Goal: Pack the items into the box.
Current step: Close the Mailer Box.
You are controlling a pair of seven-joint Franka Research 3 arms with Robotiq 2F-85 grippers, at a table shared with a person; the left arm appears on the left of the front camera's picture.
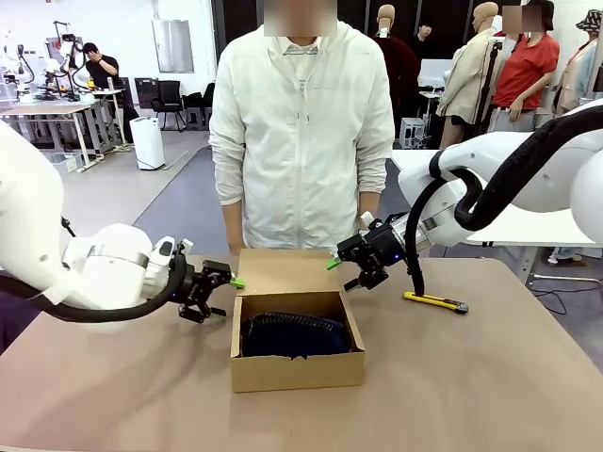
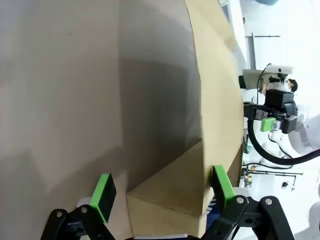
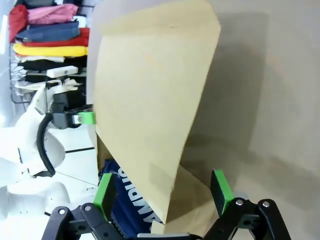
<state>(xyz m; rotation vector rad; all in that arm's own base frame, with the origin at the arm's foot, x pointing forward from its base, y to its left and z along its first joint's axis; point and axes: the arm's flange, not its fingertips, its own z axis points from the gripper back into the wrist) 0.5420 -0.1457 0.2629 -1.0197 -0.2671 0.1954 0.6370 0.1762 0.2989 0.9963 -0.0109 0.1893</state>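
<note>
The brown cardboard box (image 1: 297,369) stands mid-table with its lid flap (image 1: 287,271) folded back toward the person. A dark navy pouch (image 1: 295,334) lies inside it. My left gripper (image 1: 226,292) is open at the box's left rear corner, level with the flap hinge. In the left wrist view that corner (image 2: 170,195) sits between its green pads (image 2: 105,192), and I cannot tell whether they touch it. My right gripper (image 1: 341,273) is open at the right rear corner. Its wrist view has the flap (image 3: 155,100) and the pouch (image 3: 127,200) between its pads (image 3: 220,186).
A person in a white jacket (image 1: 301,132) stands at the far edge, just behind the flap, hands down. A yellow utility knife (image 1: 435,301) lies on the table right of the box. Bare brown tabletop (image 1: 490,386) lies to the front and both sides.
</note>
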